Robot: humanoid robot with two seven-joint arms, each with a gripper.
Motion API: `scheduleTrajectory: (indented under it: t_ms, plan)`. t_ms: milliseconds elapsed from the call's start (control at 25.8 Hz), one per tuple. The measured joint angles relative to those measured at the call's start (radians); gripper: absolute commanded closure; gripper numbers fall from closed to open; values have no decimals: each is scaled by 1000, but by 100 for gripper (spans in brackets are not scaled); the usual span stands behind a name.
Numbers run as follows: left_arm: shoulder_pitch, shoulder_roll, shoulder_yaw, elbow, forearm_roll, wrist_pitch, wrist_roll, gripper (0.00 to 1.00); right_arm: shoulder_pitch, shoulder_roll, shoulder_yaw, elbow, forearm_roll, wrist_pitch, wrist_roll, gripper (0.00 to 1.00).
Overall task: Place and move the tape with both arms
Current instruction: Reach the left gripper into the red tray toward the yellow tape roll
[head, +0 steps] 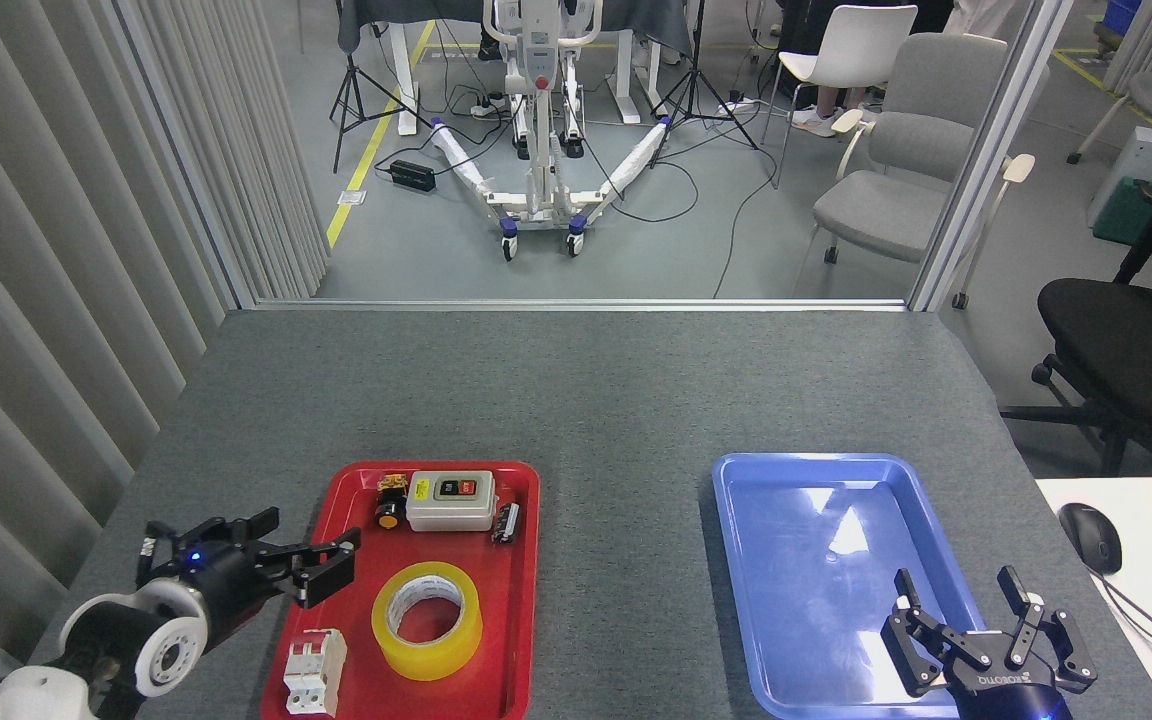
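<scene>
**Crowded tray, tight reach**

Grey table (576, 400) carries a red tray (336, 610) at seven o'clock, holding the tape (427, 620). Left gripper (308, 555) hangs open beside it and risks nudging the breaker (315, 671). Right gripper (966, 600) is open too.

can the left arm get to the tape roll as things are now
Probably yes: the left gripper is open at the red tray edge, beside the tape roll, with nothing between them.

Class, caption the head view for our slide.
Left gripper open beside the tape in the red tray; right gripper open over the blue tray.
</scene>
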Motion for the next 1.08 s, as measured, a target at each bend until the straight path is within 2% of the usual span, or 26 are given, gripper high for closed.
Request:
scheduleTrajectory:
  t_ms: [193,387,696,890,1083]
  plan:
    - [-105,-8,-110,64,2,78,-85,0,0,1,-1,2,-1,-12,-13,1]
    - [-151,-14,-176,154,14,100,-131,0,0,3,-1,5,-3,-32,-50,1]
    - [-160,-40,-215,173,55,96,-149,0,1,2,-1,11,-9,-36,-58,1]
    - [-160,-76,-242,193,54,105,-151,1,2,2,-1,11,-11,-33,-61,1]
    - [-162,-83,-248,218,48,99,-152,1,3,2,-1,12,-13,-30,-55,1]
